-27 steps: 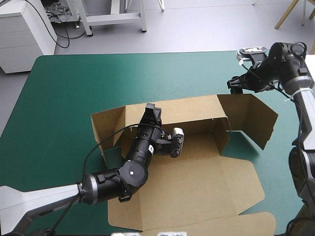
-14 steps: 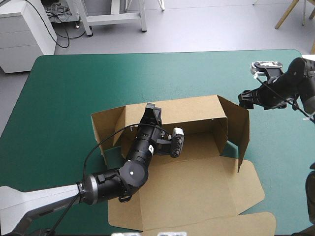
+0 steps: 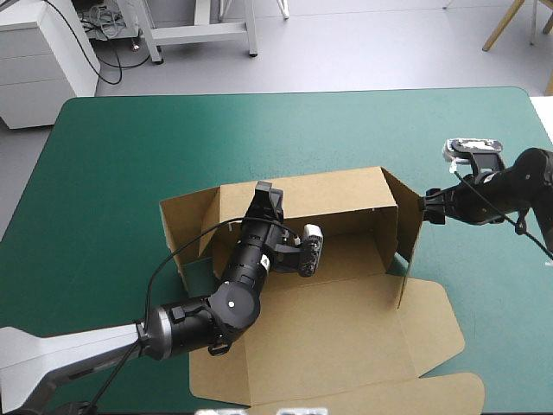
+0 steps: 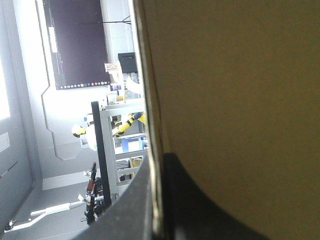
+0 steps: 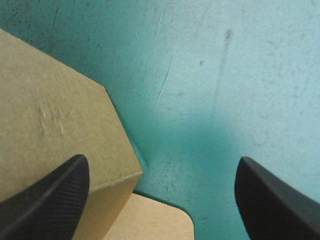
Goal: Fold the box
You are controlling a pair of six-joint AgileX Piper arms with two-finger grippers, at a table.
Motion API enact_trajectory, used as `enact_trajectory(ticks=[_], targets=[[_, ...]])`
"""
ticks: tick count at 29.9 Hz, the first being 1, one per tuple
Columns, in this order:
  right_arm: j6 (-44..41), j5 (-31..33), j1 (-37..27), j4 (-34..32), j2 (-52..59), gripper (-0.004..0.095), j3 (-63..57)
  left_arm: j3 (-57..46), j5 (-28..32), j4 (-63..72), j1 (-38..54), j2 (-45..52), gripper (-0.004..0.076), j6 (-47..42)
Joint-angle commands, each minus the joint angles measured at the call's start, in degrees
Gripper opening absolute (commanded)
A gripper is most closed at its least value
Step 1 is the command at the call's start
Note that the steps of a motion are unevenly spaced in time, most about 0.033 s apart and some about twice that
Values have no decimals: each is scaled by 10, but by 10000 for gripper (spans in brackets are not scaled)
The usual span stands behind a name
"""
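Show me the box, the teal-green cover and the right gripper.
box [image 3: 346,333]: high view, on its flat near panel.
teal-green cover [image 3: 173,147]: high view, on a bare far part.
right gripper [image 5: 162,160]: right wrist view, midway between its open jaws.

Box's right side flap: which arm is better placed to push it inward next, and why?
Right. The right gripper, open, is beside the upright flap; the left gripper is shut on the back wall.
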State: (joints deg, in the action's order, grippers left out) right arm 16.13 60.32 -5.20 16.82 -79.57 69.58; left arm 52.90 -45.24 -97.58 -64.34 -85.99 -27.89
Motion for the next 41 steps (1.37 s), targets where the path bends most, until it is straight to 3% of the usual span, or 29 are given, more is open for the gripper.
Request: enact_trajectory(ticks=[1, 10, 15, 21, 26, 30, 41], targets=[[9, -29, -5, 18, 48, 738, -16, 15, -28, -64, 0, 23, -10, 1], [67, -33, -5, 61, 95, 738, -65, 15, -28, -64, 0, 23, -10, 1], [136, -32, -5, 147, 97, 738, -87, 15, -28, -64, 0, 23, -10, 1], [201, -80, 29, 183, 97, 738, -136, 15, -28, -64, 0, 23, -10, 1], [214, -144, 86, 180, 97, 738, -162, 15, -29, -64, 0, 23, -10, 1], [193, -221, 125, 151, 97, 738, -176, 15, -32, -64, 0, 23, -10, -3], [182, -433, 223, 151, 104, 738, -260, 15, -51, -64, 0, 23, -10, -3]])
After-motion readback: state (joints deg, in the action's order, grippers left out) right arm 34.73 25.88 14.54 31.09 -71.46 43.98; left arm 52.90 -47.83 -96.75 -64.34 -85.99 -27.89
